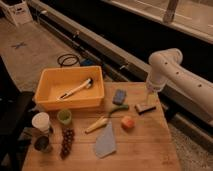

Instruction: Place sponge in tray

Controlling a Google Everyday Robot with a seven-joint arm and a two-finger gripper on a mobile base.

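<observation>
The blue sponge (119, 96) lies on the wooden table (145, 145), just right of the yellow-orange tray (49, 101). A long-handled brush (75, 89) rests inside the tray. My gripper (148, 98) hangs from the white arm (172, 70) at the table's right side. It is right of the sponge, directly above a brown block (145, 107) with a pale top, and looks open with nothing held.
In front of the tray stand a white cup (41, 121), a green cup (64, 116) and a dark cup (42, 144), with grapes (66, 142). A yellow fruit (97, 125), an orange fruit (127, 122) and a blue-grey cloth (105, 142) lie mid-table. A dark chair (12, 115) stands left.
</observation>
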